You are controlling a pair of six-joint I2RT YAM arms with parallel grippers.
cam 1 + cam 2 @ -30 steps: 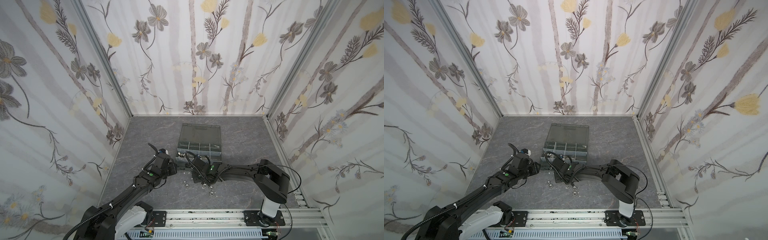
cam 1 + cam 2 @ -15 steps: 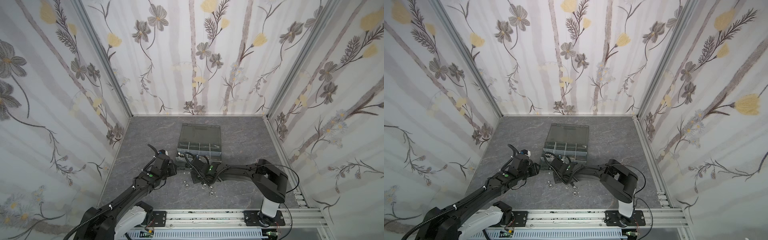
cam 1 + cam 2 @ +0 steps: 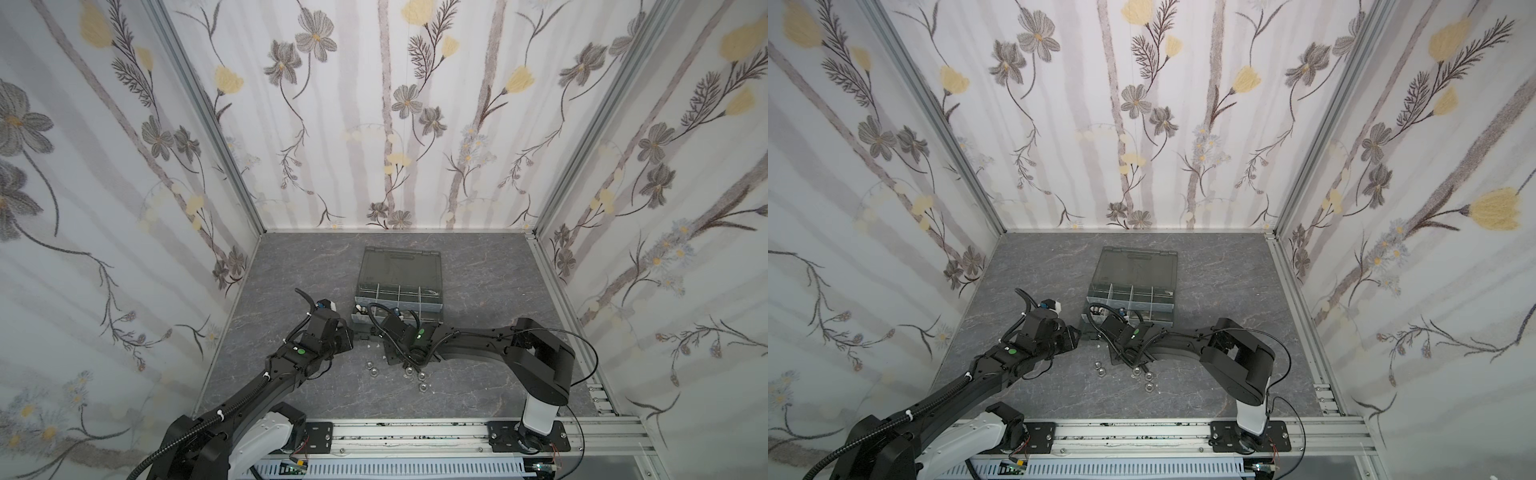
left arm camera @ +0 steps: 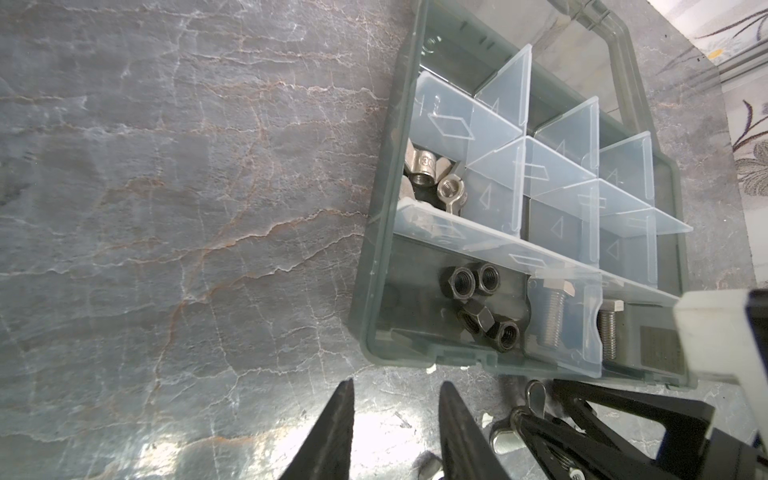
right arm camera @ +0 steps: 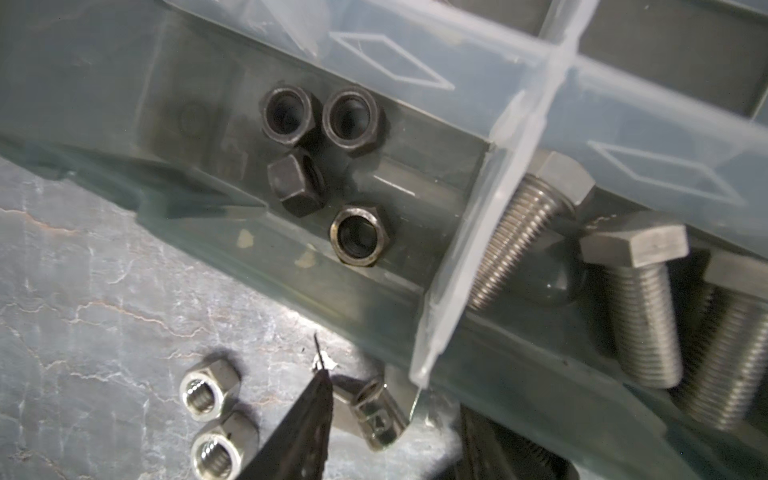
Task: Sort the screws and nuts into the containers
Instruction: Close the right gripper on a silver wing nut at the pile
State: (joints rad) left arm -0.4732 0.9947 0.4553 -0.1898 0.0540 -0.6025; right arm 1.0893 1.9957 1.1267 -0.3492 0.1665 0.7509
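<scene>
Organiser case [image 4: 374,257], lid open | black hex nuts [image 5: 320,166] and bolts [image 5: 640,299] in adjoining compartments [image 4: 415,307] | left gripper [image 4: 397,384] spread, empty, beside case | right gripper [image 5: 395,399] straddles tabletop wing nut [image 5: 374,415], grip unclear | silver hex nuts [image 5: 210,390] loose nearby

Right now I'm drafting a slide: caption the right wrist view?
Four black hex nuts in one grey plastic compartment, silver hex bolts next door; silver nuts outside.
</scene>
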